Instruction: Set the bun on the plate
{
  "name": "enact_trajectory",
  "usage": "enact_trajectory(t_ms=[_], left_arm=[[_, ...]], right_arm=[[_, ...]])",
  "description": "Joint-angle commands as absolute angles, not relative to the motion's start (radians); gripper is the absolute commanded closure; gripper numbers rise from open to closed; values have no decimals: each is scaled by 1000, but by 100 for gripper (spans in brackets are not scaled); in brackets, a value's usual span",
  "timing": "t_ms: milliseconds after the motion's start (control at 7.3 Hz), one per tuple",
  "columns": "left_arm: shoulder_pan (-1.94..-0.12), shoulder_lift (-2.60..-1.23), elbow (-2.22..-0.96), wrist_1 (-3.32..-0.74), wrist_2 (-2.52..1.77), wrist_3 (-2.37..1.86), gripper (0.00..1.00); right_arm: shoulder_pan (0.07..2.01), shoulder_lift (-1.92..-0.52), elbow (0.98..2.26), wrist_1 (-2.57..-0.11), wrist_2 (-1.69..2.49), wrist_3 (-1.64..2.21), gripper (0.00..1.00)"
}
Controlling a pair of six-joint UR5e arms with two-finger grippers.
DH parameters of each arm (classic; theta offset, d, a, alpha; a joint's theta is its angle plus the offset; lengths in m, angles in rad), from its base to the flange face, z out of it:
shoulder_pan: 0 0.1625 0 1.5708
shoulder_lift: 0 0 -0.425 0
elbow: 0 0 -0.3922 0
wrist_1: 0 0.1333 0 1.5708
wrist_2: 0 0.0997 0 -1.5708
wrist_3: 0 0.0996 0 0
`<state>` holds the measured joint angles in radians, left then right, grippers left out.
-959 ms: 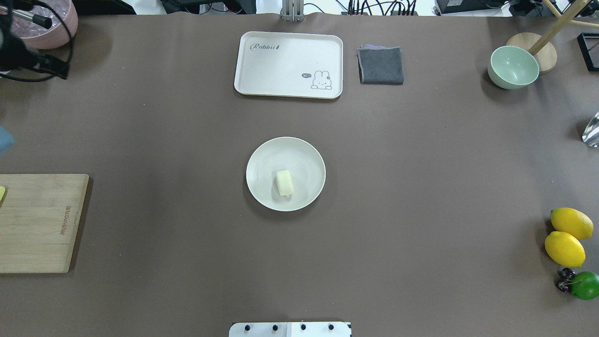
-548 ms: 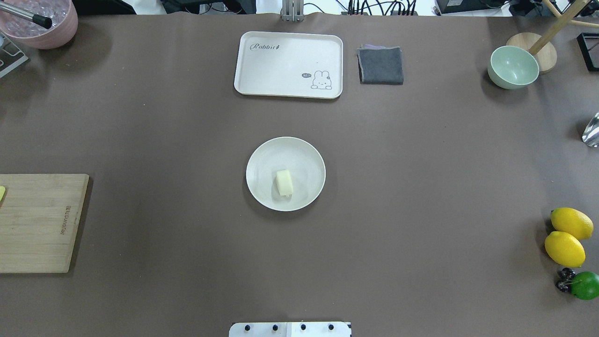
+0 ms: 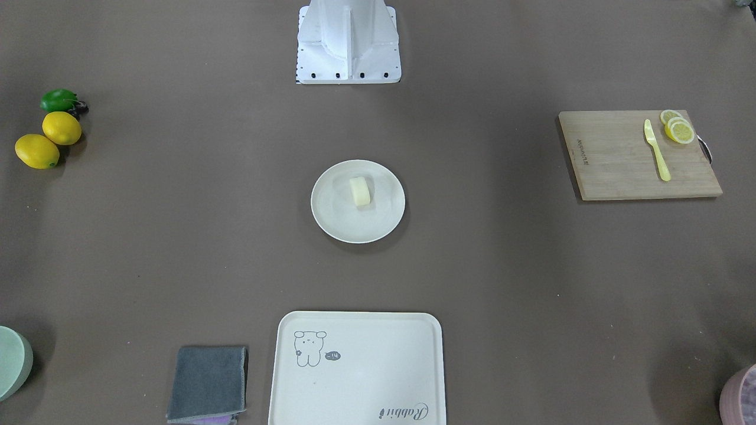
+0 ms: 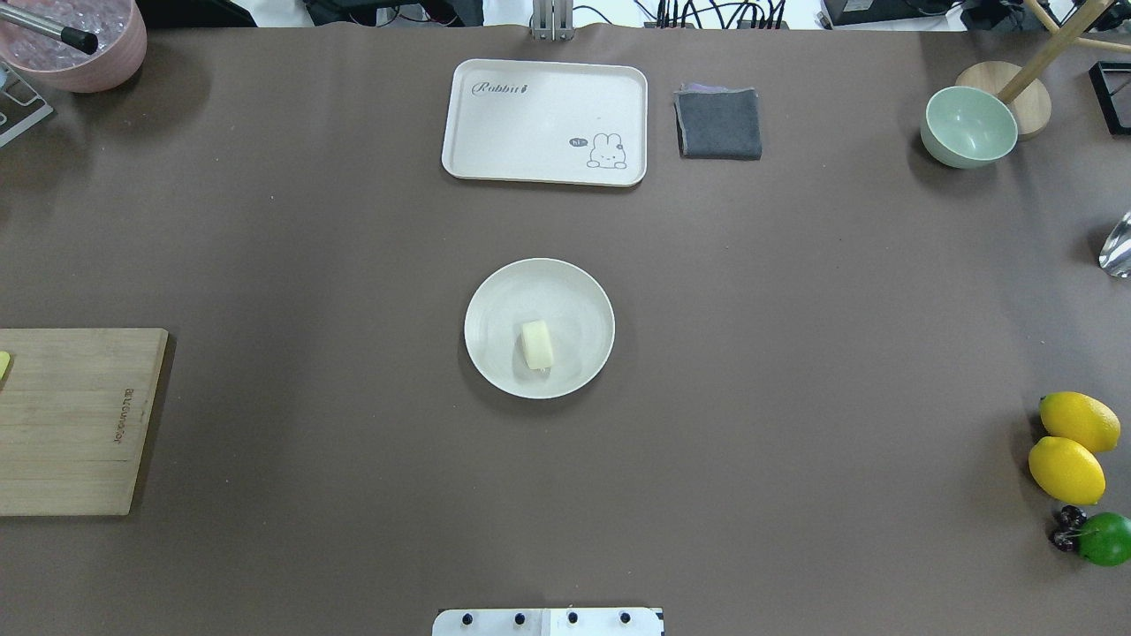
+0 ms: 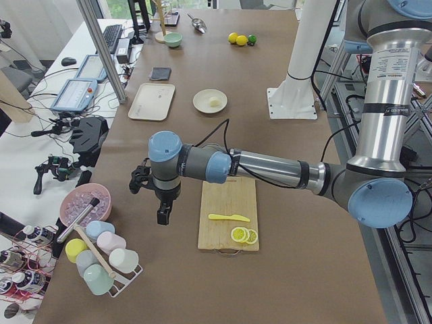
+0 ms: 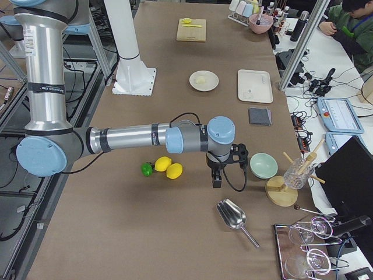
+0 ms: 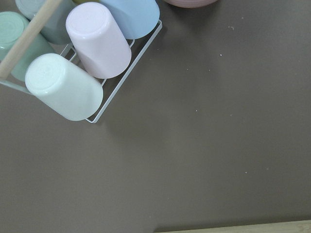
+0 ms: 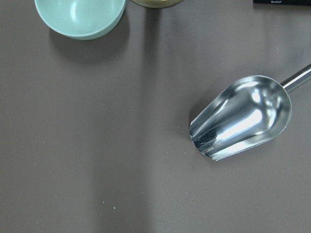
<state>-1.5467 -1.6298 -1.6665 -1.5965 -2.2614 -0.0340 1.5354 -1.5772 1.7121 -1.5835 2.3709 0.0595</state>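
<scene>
The bun [image 4: 536,344] lies on the plate [image 4: 570,296] in the middle of the table. The left gripper [image 5: 163,215] and right gripper [image 6: 216,180] hang far off. You cannot tell how wide they are.

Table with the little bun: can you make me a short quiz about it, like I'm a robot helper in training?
1. True or false: the small pale cream-yellow bun lies on the round cream-white plate.
2. Pick one: on the wooden cutting board, what lies beside the yellow lemon slices? A) a metal scoop B) a pale yellow knife C) a grey cloth
3. How many whole yellow lemons sit near the green lime?

Key: 1 true. 2 B. 3 two.
</scene>
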Motion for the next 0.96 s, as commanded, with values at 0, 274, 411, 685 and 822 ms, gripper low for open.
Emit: enact_trajectory(t_ms=[0,274,411,685,822], left_arm=[[-1548,-1626,-1657,-1598,-2261,-32,3],[-1554,-1626,-1651,-1601,-2261,-31,3],[-1555,-1626,-1649,-1603,-2261,-31,3],[-1557,-1626,-1646,-1601,-2261,-32,3],[-1555,-1626,-1647,-1601,-2261,-32,3]], right_arm=[[1536,-1583,1715,-1577,2368,60,0],[1536,-1583,1717,-1577,2362,58,0],[1536,-1585,1715,-1577,2365,60,0],[1536,-1583,1717,-1577,2367,60,0],[1536,-1580,1717,-1577,2365,60,0]])
